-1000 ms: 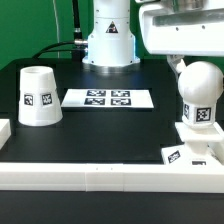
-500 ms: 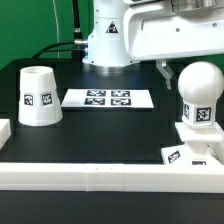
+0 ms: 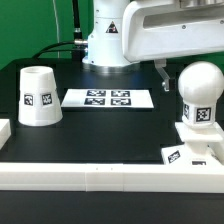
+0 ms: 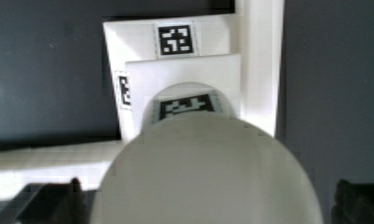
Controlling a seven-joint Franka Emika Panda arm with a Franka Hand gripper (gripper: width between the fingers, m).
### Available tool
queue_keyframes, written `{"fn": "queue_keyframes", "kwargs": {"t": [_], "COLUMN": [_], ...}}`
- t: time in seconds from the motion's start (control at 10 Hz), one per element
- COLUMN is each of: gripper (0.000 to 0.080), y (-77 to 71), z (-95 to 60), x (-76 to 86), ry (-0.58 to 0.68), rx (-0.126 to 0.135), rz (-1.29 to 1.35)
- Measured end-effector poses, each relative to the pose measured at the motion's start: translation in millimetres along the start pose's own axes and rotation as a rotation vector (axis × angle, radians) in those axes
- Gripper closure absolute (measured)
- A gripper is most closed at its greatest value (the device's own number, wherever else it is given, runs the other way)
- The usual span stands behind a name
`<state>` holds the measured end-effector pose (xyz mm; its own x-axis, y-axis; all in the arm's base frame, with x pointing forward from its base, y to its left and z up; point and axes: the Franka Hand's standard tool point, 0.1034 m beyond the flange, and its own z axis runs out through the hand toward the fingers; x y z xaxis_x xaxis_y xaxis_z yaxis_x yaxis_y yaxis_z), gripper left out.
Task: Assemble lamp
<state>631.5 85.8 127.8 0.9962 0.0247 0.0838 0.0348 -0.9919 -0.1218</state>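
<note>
**Robot hand (image 4: 205, 200) hovers released over lamp bulb (image 3: 200, 85)**

A black surface (image 3: 100, 130) before a green backdrop (image 3: 30, 30) carries 3 matte white lamp parts; the ball-shaped bulb stands upright on the squat base (image 3: 197, 140) at the exterior view's right, beside a white rail (image 3: 100, 175); the cup-like shade (image 3: 40, 95) stands well apart, near the marker board (image 3: 108, 98); 2 dark fingertips (image 4: 51, 203) flank the bulb; black-white square tags mark each part.

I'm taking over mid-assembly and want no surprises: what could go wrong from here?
1. The open hand straddles the bulb with little gap each side; closing off-centre could push it askew on the base.
2. The bulb is round and smooth, so a grip might slip.
3. I cannot tell whether it is fully seated.
</note>
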Motion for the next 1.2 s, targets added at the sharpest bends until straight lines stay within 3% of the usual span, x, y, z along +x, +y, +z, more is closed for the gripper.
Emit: {"fn": "queue_keyframes", "kwargs": {"t": [0.6,0.9,1.2], "gripper": [0.01,0.01,0.01], "y": [3.7,1.3,-0.2], "z": [0.1,-1.5,-1.3], "x": [0.1,4.3,3.7], "ry": [-0.001,0.004,-0.009], "rx": [-0.004,-0.05,-0.062], "rz": [-0.359,-0.726,-0.908]}}
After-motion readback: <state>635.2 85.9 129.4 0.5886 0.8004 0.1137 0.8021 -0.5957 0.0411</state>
